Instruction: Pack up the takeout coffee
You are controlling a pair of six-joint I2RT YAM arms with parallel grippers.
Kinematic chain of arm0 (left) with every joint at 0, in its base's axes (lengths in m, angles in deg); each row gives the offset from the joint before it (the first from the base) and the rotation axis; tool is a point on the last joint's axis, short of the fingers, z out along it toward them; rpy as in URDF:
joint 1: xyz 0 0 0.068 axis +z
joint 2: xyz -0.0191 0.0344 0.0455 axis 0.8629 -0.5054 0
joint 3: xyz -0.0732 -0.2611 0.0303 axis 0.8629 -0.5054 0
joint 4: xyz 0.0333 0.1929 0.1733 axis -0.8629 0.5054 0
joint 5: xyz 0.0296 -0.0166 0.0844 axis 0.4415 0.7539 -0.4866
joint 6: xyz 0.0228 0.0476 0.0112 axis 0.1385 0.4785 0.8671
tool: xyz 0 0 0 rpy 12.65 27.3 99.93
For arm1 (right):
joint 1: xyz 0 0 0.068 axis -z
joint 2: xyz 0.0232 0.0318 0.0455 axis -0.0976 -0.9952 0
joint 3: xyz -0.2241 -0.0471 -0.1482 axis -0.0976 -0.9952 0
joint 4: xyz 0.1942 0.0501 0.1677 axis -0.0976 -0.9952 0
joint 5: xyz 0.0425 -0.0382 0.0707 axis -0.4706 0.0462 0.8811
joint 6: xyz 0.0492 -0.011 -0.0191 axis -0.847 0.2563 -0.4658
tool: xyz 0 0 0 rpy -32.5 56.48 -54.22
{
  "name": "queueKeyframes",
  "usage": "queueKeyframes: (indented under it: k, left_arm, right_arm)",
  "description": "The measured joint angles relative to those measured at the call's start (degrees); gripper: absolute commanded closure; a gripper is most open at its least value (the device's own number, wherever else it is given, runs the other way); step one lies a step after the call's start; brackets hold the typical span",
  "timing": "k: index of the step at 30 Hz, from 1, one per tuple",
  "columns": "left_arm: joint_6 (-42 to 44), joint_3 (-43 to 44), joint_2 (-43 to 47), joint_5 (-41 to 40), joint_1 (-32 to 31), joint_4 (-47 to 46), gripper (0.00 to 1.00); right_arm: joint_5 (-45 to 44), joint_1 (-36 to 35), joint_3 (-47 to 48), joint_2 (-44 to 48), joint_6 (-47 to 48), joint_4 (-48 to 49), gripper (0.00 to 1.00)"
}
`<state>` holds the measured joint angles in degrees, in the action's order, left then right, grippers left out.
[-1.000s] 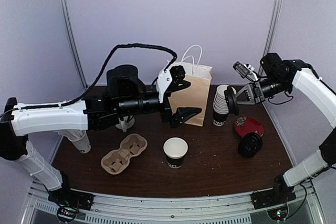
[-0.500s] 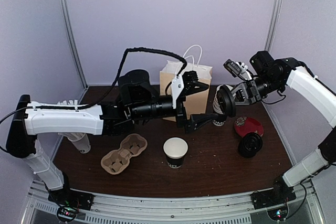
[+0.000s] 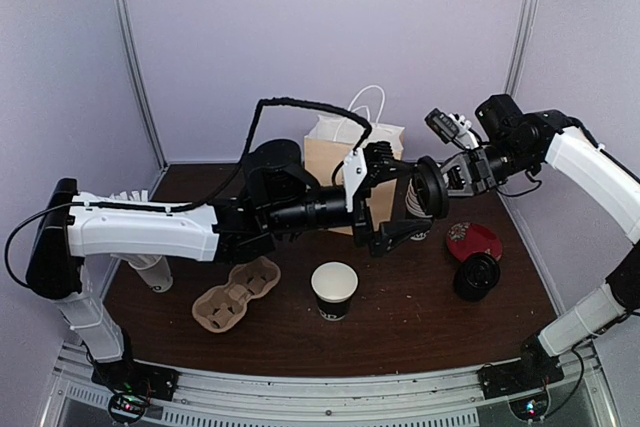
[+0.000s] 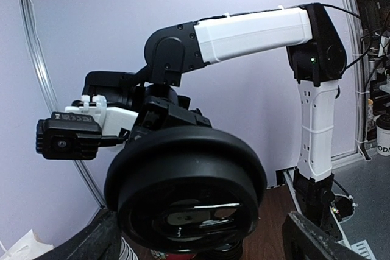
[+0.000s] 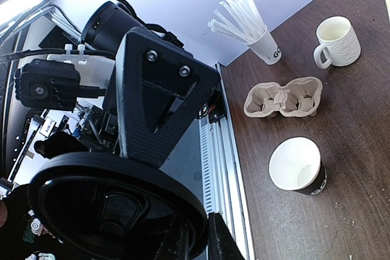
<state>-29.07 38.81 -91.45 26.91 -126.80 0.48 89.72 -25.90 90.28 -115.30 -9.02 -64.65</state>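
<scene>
Right hand (image 3: 458, 177) is clenched on the rim of a black lid (image 3: 431, 188), held on edge in the air. Over the last second it has swung the lid inward, away from the back right corner. Left hand (image 3: 392, 199) has reached across from beside the paper bag (image 3: 330, 147). It is now released, fingers spread wide, nothing in it, facing the lid just beside it; the left wrist view is filled by the lid's face.

I judge this a handover or re-grip, not capping yet.

The cup (image 3: 334, 289) stands upright on the tabletop (image 3: 420, 322), centre front. It is black with a white interior and no lid. The pulp carrier (image 3: 236, 293) to its left holds nothing; packing has not begun.
</scene>
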Motion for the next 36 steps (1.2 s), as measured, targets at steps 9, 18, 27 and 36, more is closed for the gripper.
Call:
queueKeyframes:
  k: [9,18,27,36]
  left_arm:
    - [-0.2,1.8,-2.4,-2.4,-0.8,-4.0,0.10]
    - [-0.2,2.2,-3.4,-5.6,-1.2,-5.8,0.16]
    - [0.1,2.2,-3.3,-6.1,-1.3,-4.7,0.22]
    - [2.1,1.2,1.3,-8.5,-1.3,5.1,0.24]
  right_arm:
    - [1.9,0.0,-1.1,0.1,-3.8,3.2,0.88]
    - [3.0,0.0,-2.3,0.3,-6.5,6.0,0.87]
    - [3.3,0.0,-3.3,0.3,-7.7,7.5,0.64]
    - [-1.8,3.5,-5.3,2.5,-5.1,6.4,0.49]
